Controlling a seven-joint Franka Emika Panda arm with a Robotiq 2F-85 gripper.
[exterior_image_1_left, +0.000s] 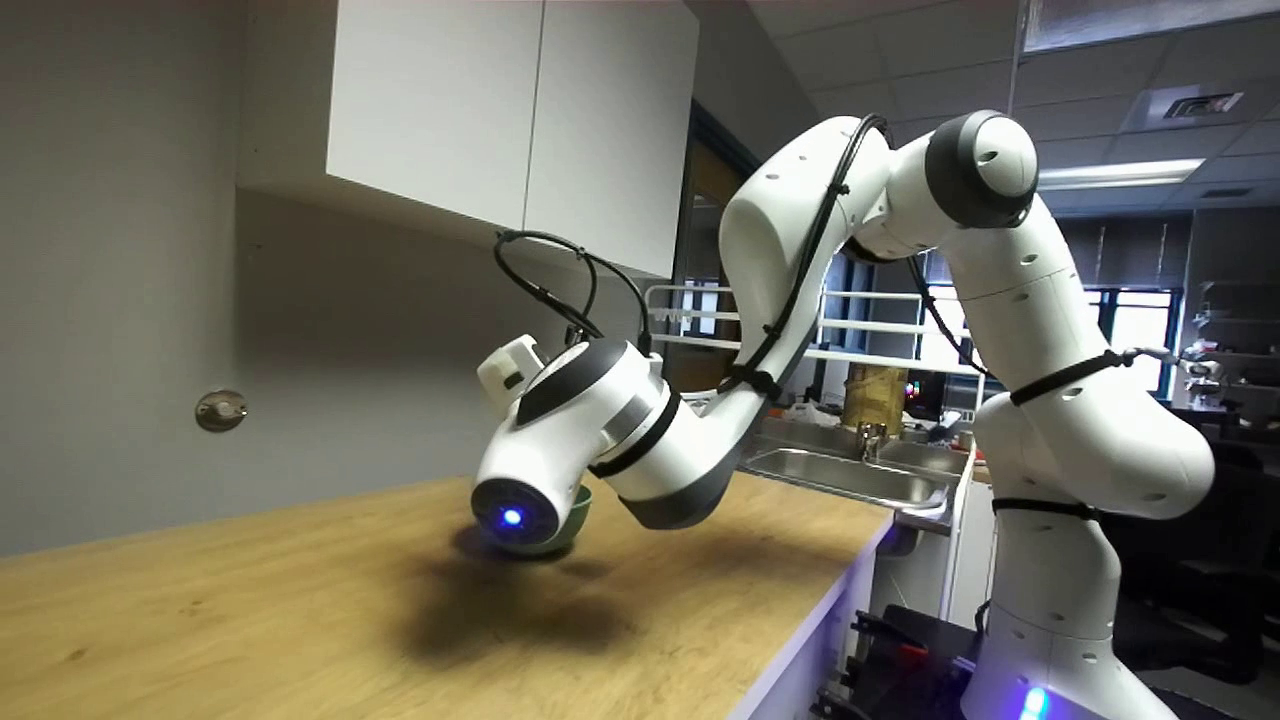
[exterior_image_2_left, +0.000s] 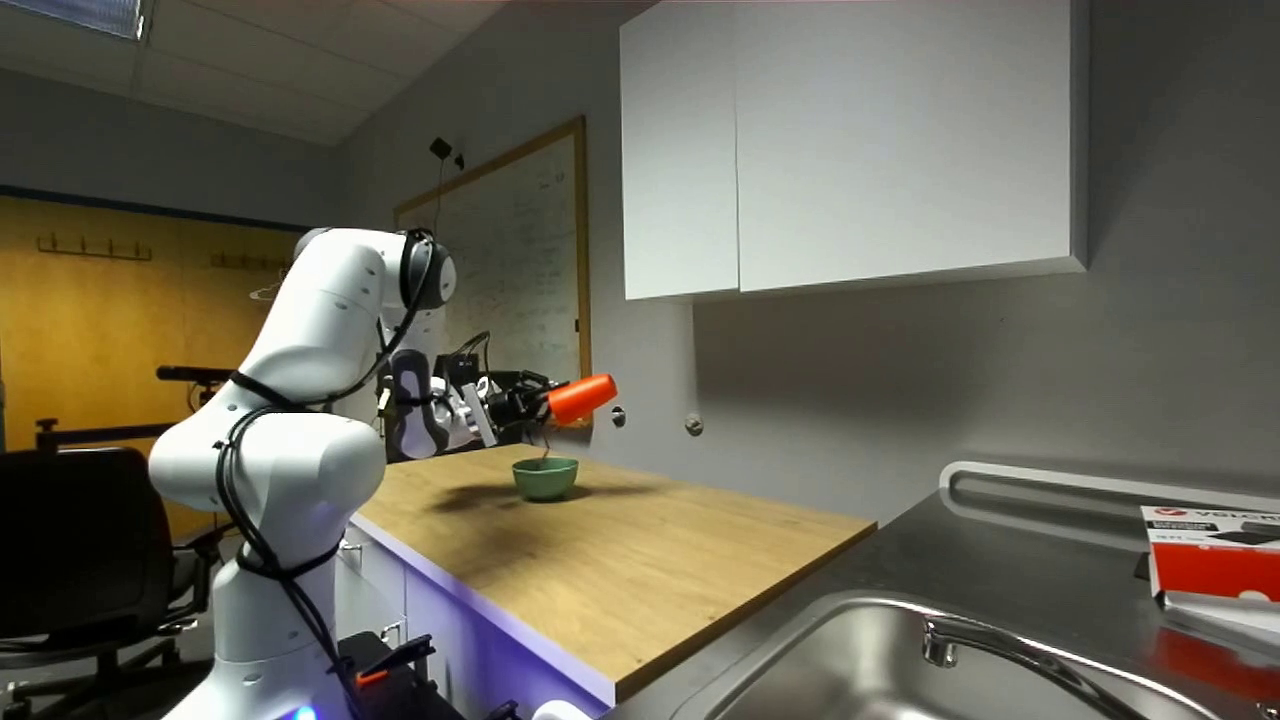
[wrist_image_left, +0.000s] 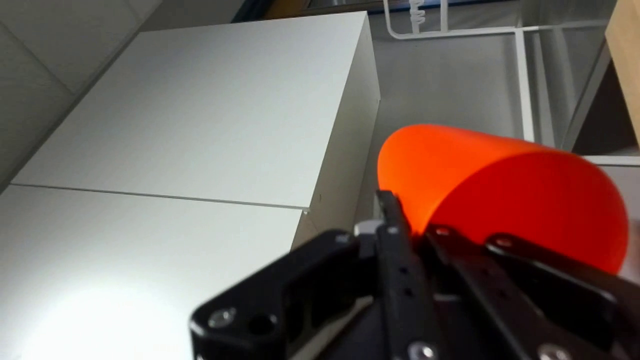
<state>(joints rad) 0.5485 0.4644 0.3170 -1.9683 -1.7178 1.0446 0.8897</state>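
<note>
Where our black gripper (wrist_image_left: 414, 227) pinches: bright-orange tapered cup (exterior_image_2_left: 582, 398), by its wall
Cup: tilted, aloft near a round green bowl (exterior_image_2_left: 545, 481)
Bowl: partly behind our white arm (exterior_image_1_left: 770, 230) in an exterior view
Overhead: white cabinet (exterior_image_2_left: 850, 150)
Beside pale wooden countertop (exterior_image_2_left: 600, 560): stainless-steel sink (exterior_image_2_left: 850, 660)

We list one arm (exterior_image_1_left: 905, 190), white, with dark grey joint covers (exterior_image_1_left: 948, 172) and black cables (exterior_image_1_left: 840, 188) strapped along its links. Base (exterior_image_1_left: 1055, 600): upright, a blue lamp (exterior_image_1_left: 1035, 703) lit near the foot. Elbow (exterior_image_1_left: 1003, 160): bent, raised high above our base. Forearm (exterior_image_1_left: 770, 235): sloping steeply down from the elbow. Wrist (exterior_image_1_left: 545, 445): carried low, well below the elbow, a blue light (exterior_image_1_left: 511, 517) glowing in its end cap. Gripper (wrist_image_left: 415, 235): black, two-fingered, turned sideways and nearly level. Fingers (wrist_image_left: 400, 270): drawn close together in a grip.
</note>
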